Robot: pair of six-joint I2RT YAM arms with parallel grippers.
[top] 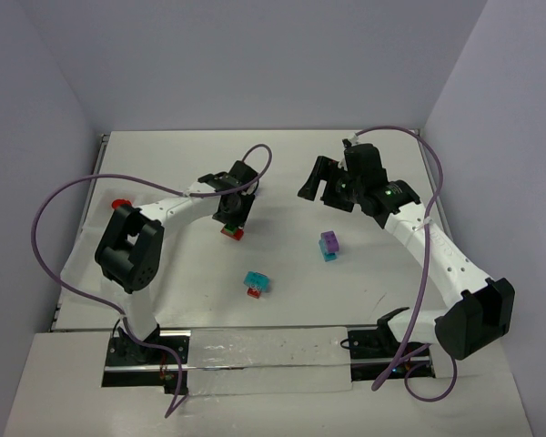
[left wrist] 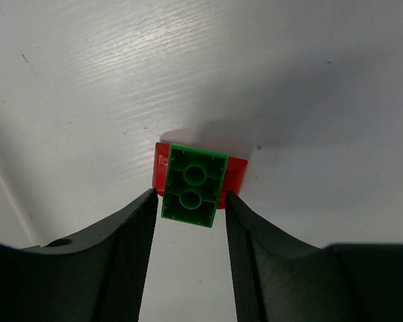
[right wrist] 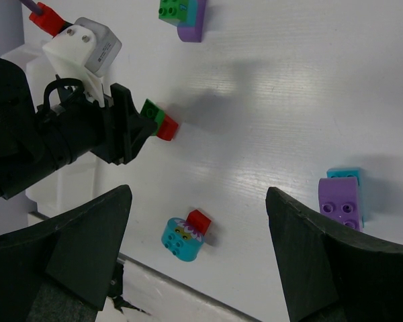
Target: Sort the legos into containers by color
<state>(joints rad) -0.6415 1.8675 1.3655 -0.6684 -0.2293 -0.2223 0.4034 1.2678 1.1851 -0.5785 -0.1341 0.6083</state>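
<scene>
My left gripper (top: 231,218) (left wrist: 190,196) is open and reaches down over a green brick (left wrist: 193,186) stacked on a red brick (left wrist: 238,173). Its fingertips (left wrist: 148,201) flank the green brick with narrow gaps, and the pair (top: 232,232) rests on the table. My right gripper (top: 320,193) (right wrist: 198,255) is wide open and empty, held above the table. A purple-on-cyan pair (top: 328,244) (right wrist: 341,201) and a cyan-and-red pair (top: 256,284) (right wrist: 183,238) lie below it. A green-and-purple pair (right wrist: 183,15) lies beyond the left gripper. The translucent tray (top: 75,264) sits at the table's left edge.
A small red thing (top: 120,202) shows by the left arm's elbow, at the tray. A clear plastic strip (top: 255,360) lies between the arm bases. Purple cables (top: 50,209) loop beside both arms. Walls close in the table's back and sides.
</scene>
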